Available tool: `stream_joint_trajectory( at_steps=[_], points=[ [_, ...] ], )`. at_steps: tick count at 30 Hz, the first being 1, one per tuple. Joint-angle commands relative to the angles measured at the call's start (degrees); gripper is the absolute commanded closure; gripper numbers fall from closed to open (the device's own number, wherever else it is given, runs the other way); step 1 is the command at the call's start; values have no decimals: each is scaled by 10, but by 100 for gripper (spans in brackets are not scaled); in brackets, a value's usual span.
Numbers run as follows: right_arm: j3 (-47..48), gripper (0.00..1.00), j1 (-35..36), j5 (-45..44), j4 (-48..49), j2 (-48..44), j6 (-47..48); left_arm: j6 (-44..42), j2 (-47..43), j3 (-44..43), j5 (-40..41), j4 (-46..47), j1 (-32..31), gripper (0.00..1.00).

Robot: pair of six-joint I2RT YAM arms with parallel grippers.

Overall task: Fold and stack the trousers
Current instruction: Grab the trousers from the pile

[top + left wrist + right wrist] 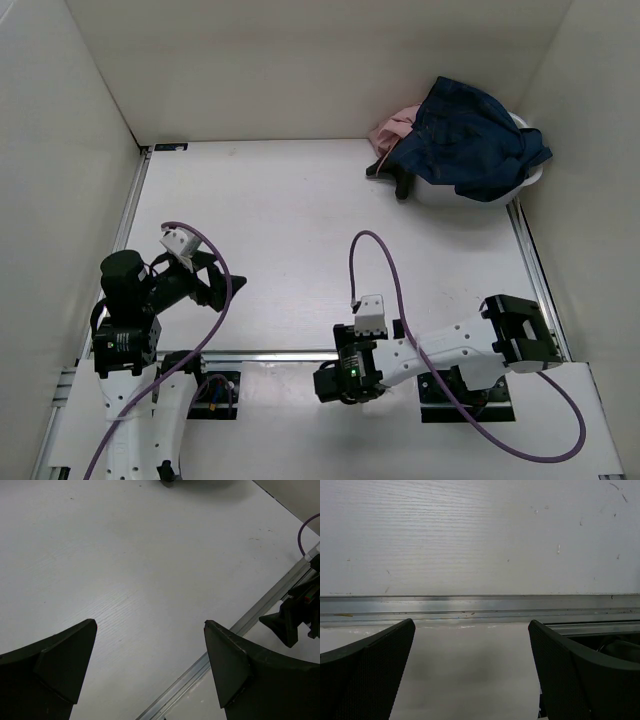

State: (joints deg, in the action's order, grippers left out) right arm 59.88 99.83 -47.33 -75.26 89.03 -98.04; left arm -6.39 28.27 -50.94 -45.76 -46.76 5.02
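Both left end effector (150,625) and right end effector (471,622) gape empty; folding looks unstarted, so next fetch the crumpled navy denim trousers (468,135).

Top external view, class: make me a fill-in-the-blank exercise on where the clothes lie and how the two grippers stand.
1. The trousers lie heaped in a white tub at the far ____ corner of the table.
2. The garment peeking out behind them is coloured ____.
3. The left gripper and the right gripper hold nothing, and both have their jaws ____.

Missing words: right; pink; open.
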Motion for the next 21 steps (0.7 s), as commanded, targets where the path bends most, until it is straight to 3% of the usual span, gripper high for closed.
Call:
stream_joint_trajectory(
  at_steps=[1, 7, 8, 10, 11, 12, 14, 15, 16, 17, 18, 19, 21],
  points=[
    [30, 1, -4, -38, -96, -9, -14, 2, -1, 5, 1, -5, -2, 0],
    [224, 1, -79, -134, -96, -2, 206, -29, 4, -28, 13, -18, -2, 0],
    [255, 1, -108, -155, -96, -8, 276, -45, 9, -49, 18, -18, -7, 0],
    [348, 1, -169, -219, -96, -25, 328, -98, 9, -65, 3, -18, -7, 0],
    [365, 1, -194, -242, -77, -55, 401, -146, 9, -72, 3, -24, -7, 0],
    [365, 1, -225, -242, 48, -78, 485, -158, 9, -89, 13, -25, -7, 0],
    [324, 1, -338, -182, 212, -151, 721, -193, 9, -101, 25, -25, -7, 0],
    [308, 1, -410, -168, 333, -170, 769, -203, 4, -101, 25, -25, -7, 0],
    [298, 1, -449, -157, 373, -190, 800, -208, 4, -101, 25, -25, -7, 0],
    [298, 1, -488, -151, 397, -190, 834, -209, 4, -101, 43, -30, -7, 0],
    [298, 1, -569, -141, 428, -184, 851, -209, 9, -107, 43, -30, -12, 0],
    [320, 1, -614, -68, 419, -149, 851, -217, 17, -107, 43, -38, -12, 0],
    [436, 1, -730, 12, 371, -46, 827, -223, 31, -107, 48, -43, -12, 0]
  ],
)
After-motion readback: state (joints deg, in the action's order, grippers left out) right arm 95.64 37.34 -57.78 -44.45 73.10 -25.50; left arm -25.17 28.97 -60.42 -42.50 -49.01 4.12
